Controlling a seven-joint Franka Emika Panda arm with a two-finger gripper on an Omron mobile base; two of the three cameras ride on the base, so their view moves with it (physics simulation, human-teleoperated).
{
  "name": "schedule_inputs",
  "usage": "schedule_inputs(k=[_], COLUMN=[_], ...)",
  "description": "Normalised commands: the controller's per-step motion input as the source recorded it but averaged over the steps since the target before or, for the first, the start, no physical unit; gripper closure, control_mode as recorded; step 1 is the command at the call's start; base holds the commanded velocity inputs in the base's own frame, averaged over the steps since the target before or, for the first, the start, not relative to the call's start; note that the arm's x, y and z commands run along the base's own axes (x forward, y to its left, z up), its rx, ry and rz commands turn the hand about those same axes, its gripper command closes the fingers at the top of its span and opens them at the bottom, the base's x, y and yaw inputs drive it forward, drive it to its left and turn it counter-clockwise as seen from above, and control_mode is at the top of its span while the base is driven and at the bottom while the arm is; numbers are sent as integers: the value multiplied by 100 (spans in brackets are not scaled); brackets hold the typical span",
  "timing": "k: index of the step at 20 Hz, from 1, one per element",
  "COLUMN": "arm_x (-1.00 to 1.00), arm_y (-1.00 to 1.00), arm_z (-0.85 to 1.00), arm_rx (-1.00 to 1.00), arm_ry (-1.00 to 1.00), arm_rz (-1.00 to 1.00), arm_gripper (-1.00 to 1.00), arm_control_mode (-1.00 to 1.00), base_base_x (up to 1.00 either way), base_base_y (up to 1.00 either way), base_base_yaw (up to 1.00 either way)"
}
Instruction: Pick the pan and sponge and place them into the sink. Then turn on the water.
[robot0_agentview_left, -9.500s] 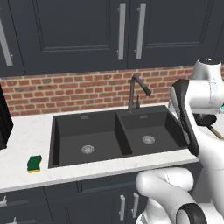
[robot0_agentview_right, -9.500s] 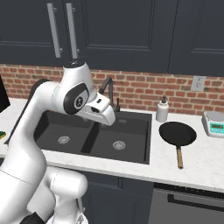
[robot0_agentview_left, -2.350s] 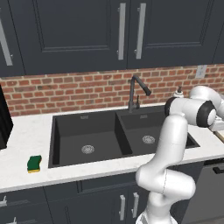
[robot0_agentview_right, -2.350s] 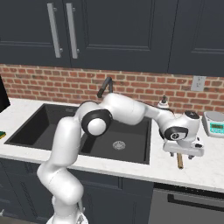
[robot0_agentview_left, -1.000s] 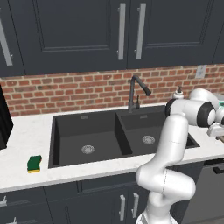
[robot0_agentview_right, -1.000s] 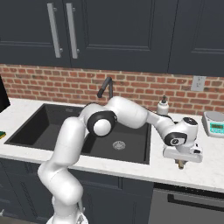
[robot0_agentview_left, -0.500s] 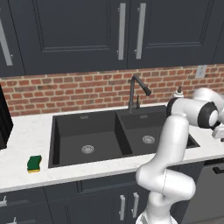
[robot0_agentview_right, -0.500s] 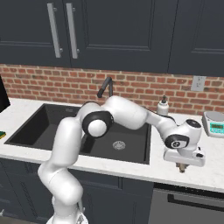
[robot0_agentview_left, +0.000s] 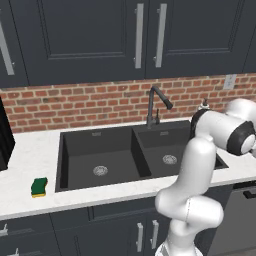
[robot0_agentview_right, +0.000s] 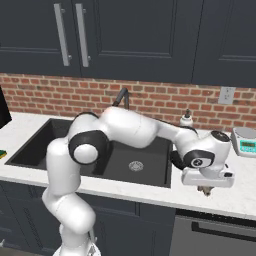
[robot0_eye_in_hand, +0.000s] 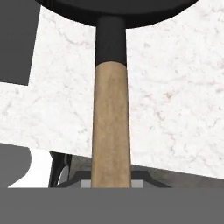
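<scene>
Between the jaws, the straight tan wooden handle of the round black frying pan (robot0_eye_in_hand: 111, 118) runs forward from the gripper (robot0_agentview_right: 206, 189), its dark neck meeting the black bowl just ahead on the white marble counter (robot0_eye_in_hand: 175, 100). The jaws are clamped on that handle. The hand points straight down at the counter, low over its front edge, with the white arm bent sharply and reaching across from the base. Off to the hand's side lies the matte black double-basin sink (robot0_agentview_right: 131, 155). Well apart, beyond the far basin, the small green-topped yellow sponge (robot0_agentview_left: 39, 187) rests on the counter.
</scene>
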Motion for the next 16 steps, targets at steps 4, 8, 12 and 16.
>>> schedule_inputs(k=[4, 8, 12, 16], arm_x=[-37, -21, -7, 1], arm_y=[55, 63, 58, 55], arm_z=[67, 43, 33, 7], arm_rx=[-9, -9, -4, 0], arm_ry=[1, 0, -1, -13], arm_rz=[28, 31, 27, 23], arm_gripper=[100, 100, 100, 100], arm_control_mode=[-100, -100, -100, -100], base_base_x=[0, 0, 0, 0], base_base_y=[0, 0, 0, 0], base_base_yaw=[0, 0, 0, 0])
